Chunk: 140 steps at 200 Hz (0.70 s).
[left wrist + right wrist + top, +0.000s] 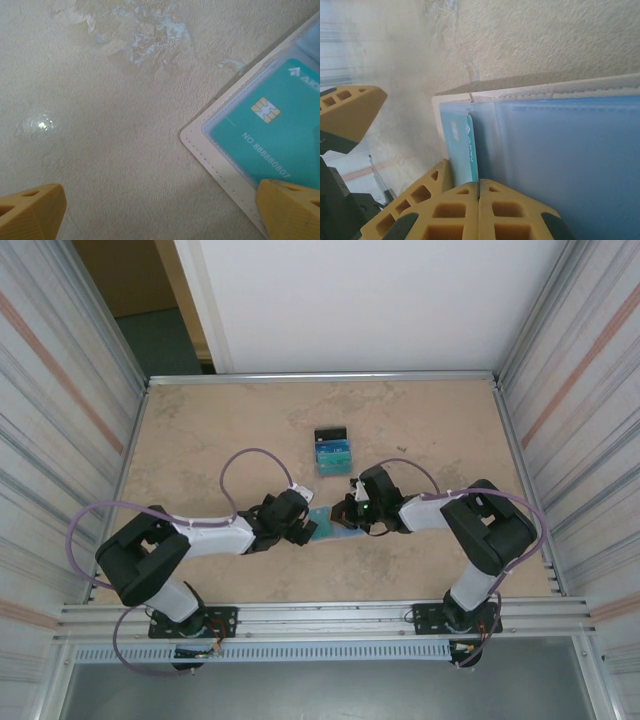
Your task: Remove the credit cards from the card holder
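Note:
The card holder (322,521) lies open on the table between both grippers, its pale blue lining (570,160) up. A teal-green credit card (272,132) sits in its clear pocket near the stitched beige corner (200,145). My left gripper (160,217) is open and wide; one fingertip (290,207) rests on the holder's edge, the other fingertip (30,212) is over bare table. My right gripper (479,192) is shut on the near edge of the teal-green card (462,142). Other credit cards, blue and teal (335,458) and black (330,433), lie farther back.
The tan table (220,430) is fenced by a metal rim (320,376) and corrugated side walls (575,390). The left gripper's yellow fingers (350,115) stand close beside the right gripper. Scuffed pale patches (145,30) mark the table surface.

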Motion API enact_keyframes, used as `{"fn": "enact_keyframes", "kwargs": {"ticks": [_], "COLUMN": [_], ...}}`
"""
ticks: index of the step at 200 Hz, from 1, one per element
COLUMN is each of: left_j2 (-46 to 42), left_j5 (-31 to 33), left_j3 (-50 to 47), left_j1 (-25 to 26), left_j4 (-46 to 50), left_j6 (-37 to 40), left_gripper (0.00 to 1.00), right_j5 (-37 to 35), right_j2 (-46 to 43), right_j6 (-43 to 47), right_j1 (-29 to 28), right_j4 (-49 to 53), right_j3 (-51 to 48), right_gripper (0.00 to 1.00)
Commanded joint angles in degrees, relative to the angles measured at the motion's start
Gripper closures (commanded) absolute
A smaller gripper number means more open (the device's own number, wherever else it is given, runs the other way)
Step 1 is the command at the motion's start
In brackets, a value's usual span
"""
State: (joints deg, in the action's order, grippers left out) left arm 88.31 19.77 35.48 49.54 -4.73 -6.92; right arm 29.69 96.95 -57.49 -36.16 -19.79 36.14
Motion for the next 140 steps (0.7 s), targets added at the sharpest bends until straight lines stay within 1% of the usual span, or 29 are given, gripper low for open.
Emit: {"fn": "enact_keyframes", "kwargs": {"ticks": [1, 84, 140], "left_j2": [2.2, 2.3, 0.8], "left_j5": [1.4, 2.5, 3.6], "left_j3": [-0.3, -0.6, -0.2], "left_j1": [0.4, 0.4, 0.4], "left_j4": [4.1, 4.0, 4.0], "left_j6": [-0.2, 0.1, 2.0], "left_gripper": [0.01, 0.01, 0.01], "right_j5": [0.6, -0.6, -2.7], "right_j2": [-0.9, -2.2, -4.5], "right_j6": [0.6, 3.9, 6.5], "right_j1": [0.8, 2.8, 3.6], "right_j4": [-0.1, 3.8, 8.3], "right_j3": [-1.3, -1.5, -1.3], "right_gripper": [1.00, 1.00, 1.00]}}
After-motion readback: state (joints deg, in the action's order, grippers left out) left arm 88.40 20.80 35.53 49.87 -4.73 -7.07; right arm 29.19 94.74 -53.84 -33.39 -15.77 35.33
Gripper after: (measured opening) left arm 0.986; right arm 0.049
